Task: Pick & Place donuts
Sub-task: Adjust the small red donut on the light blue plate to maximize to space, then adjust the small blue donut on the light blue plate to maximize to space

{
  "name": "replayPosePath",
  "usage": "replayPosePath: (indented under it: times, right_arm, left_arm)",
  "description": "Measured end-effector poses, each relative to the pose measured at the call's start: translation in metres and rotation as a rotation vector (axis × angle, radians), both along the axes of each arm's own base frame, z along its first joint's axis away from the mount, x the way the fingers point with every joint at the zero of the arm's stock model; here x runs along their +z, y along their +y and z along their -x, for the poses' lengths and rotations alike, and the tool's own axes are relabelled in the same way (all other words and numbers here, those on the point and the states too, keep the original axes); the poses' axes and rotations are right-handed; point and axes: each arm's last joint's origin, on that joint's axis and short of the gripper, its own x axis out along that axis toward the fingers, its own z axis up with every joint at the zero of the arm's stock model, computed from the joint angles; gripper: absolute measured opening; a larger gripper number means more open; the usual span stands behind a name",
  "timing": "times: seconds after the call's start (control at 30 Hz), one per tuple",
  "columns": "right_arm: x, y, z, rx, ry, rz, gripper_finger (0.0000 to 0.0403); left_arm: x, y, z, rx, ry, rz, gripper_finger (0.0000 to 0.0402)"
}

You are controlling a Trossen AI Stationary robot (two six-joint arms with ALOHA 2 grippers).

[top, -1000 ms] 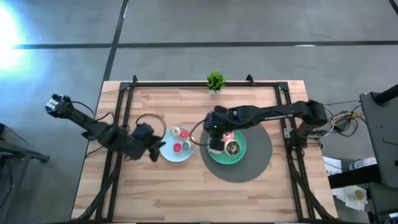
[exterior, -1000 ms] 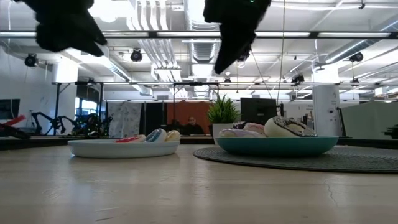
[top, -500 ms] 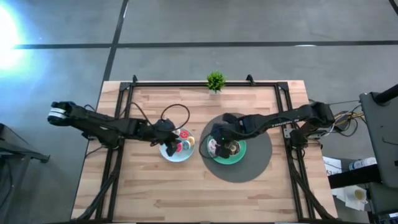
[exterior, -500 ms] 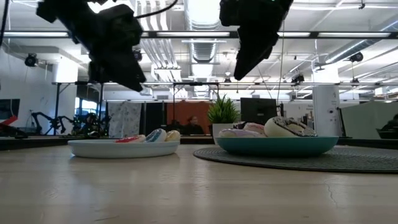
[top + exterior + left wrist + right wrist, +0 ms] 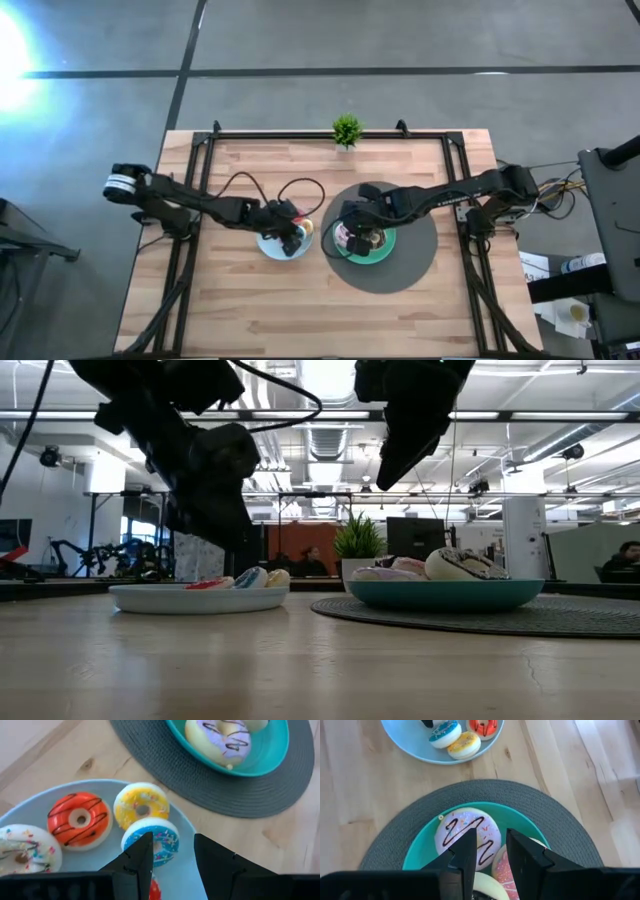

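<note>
Looking down from the high view, you lose most of both plates under the arms, and in the left wrist view a red donut [image 5: 154,890] is nearly all hidden between the fingers. Your left gripper [image 5: 172,851] hangs spread and empty over the blue plate [image 5: 30,807], one jaw over the blue-iced sprinkled donut [image 5: 158,839], with the yellow [image 5: 141,805], orange [image 5: 79,820] and white [image 5: 22,851] ones beside it. Your right gripper [image 5: 489,846] is also parted, holding nothing, over the teal plate [image 5: 417,855], its jaws over the lilac donut [image 5: 465,836] with dark squiggles and a pink one [image 5: 504,870] beside it.
</note>
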Motion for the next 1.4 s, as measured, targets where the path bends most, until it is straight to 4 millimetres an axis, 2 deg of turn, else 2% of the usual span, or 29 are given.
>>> replayPosePath:
  times: [0.27, 0.47, 0.6, 0.7, 0.8, 0.97, 1.07, 1.17, 1.4]
  right_arm:
    - [-0.001, 0.000, 0.000, 0.000, 0.003, 0.000, 0.0096]
    - [-0.002, 0.000, 0.001, 0.005, 0.009, 0.004, 0.0096]
    - [-0.002, -0.001, 0.001, 0.006, 0.011, 0.006, 0.0096]
    - [-0.002, -0.001, 0.001, 0.003, 0.011, 0.017, 0.0096]
    - [-0.003, -0.001, 0.001, 0.007, 0.012, 0.023, 0.0096]
    - [-0.006, -0.002, 0.001, 0.023, 0.012, 0.033, 0.0096]
    - [-0.009, -0.004, 0.001, 0.010, 0.008, 0.027, 0.0096]
    - [-0.013, -0.004, 0.001, -0.008, 0.006, 0.020, 0.0096]
    - [-0.018, -0.004, 0.004, -0.031, 0.019, 0.007, 0.0096]
  left_arm:
    - [-0.007, -0.001, -0.007, 0.007, 0.006, -0.006, 0.0116]
    - [-0.021, -0.003, 0.001, -0.019, 0.094, 0.061, 0.0116]
    - [-0.022, -0.008, 0.008, -0.060, 0.141, 0.119, 0.0116]
    - [-0.014, -0.013, 0.012, -0.077, 0.135, 0.134, 0.0116]
    - [0.001, -0.016, 0.016, -0.063, 0.061, 0.124, 0.0116]
    - [0.017, -0.009, 0.020, 0.045, -0.027, -0.034, 0.0116]
    - [0.021, -0.001, 0.014, 0.106, -0.097, -0.102, 0.0116]
    - [0.017, 0.006, 0.005, 0.128, -0.124, -0.114, 0.0116]
    - [-0.009, 0.010, -0.002, 0.118, -0.023, -0.096, 0.0116]
